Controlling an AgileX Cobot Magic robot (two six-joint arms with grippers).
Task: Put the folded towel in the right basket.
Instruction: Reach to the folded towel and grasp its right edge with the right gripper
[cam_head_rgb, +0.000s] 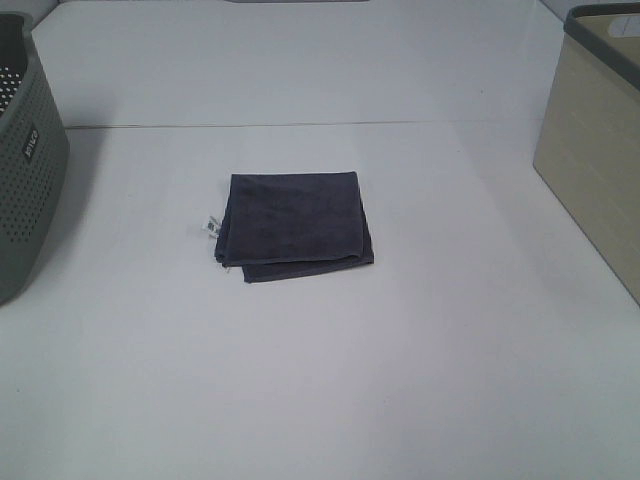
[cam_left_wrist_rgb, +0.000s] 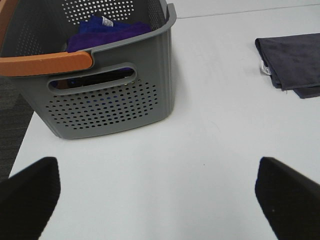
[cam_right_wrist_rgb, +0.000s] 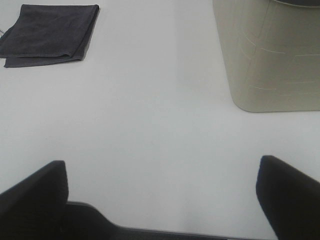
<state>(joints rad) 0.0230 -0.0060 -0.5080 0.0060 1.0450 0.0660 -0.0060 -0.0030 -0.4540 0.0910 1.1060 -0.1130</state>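
Observation:
A dark grey folded towel (cam_head_rgb: 295, 224) lies flat on the white table in the middle of the high view, a small white tag at its left edge. It also shows in the left wrist view (cam_left_wrist_rgb: 294, 64) and the right wrist view (cam_right_wrist_rgb: 49, 33). The right basket (cam_head_rgb: 597, 150) is beige with a dark rim and stands at the table's right edge; its wall shows in the right wrist view (cam_right_wrist_rgb: 270, 55). My left gripper (cam_left_wrist_rgb: 160, 200) is open and empty, well short of the towel. My right gripper (cam_right_wrist_rgb: 162, 195) is open and empty, between towel and basket but apart from both.
A grey perforated basket (cam_head_rgb: 25, 150) with an orange handle (cam_left_wrist_rgb: 45, 63) stands at the left edge and holds a blue-purple cloth (cam_left_wrist_rgb: 107, 31). The white table (cam_head_rgb: 320, 380) has a seam line across its far part.

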